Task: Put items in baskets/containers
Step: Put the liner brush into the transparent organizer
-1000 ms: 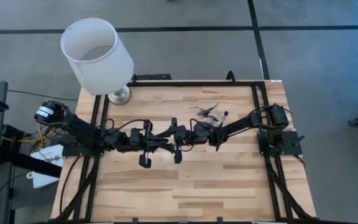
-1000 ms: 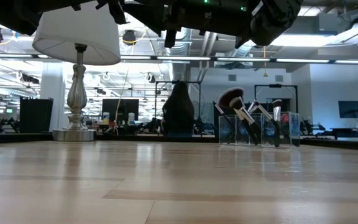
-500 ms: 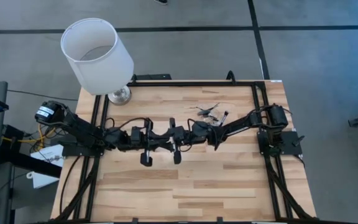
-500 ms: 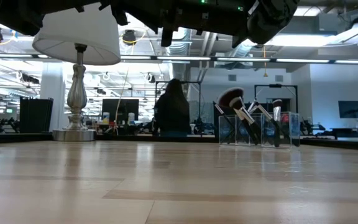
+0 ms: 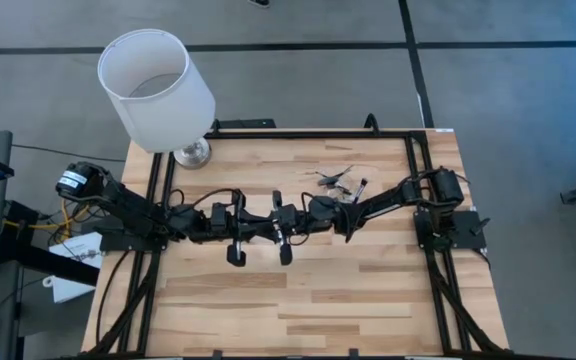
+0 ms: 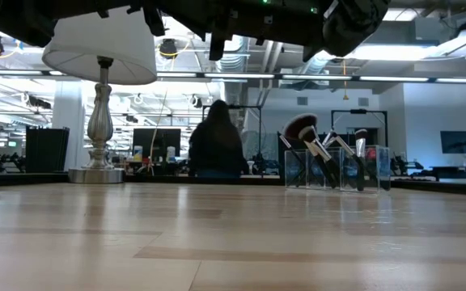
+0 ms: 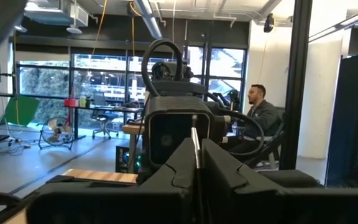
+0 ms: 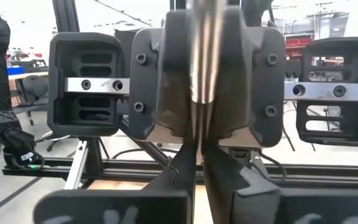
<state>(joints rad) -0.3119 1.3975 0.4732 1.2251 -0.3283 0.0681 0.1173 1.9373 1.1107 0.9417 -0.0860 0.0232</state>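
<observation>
In the high view, the dark left arm point(image 5: 193, 222) and dark right arm point(image 5: 378, 205) are seen meeting nose to nose above the middle of the pale wooden bench point(image 5: 298, 300).

In the low view, the small clear glassy container point(image 6: 379, 166) is found at the bench's far right, with black-handled brushes point(image 6: 318, 149) leaning in it.

In the left wrist view, a slim, thin-handled makeup brush point(image 7: 194, 149) is clamped in the left jaws.

In the right wrist view, the right jaws are closed on the same brush point(image 8: 202, 74). The left jaws are best released only once the right grip is judged firm.

Bright even light; near wrist-view parts blurred.
</observation>
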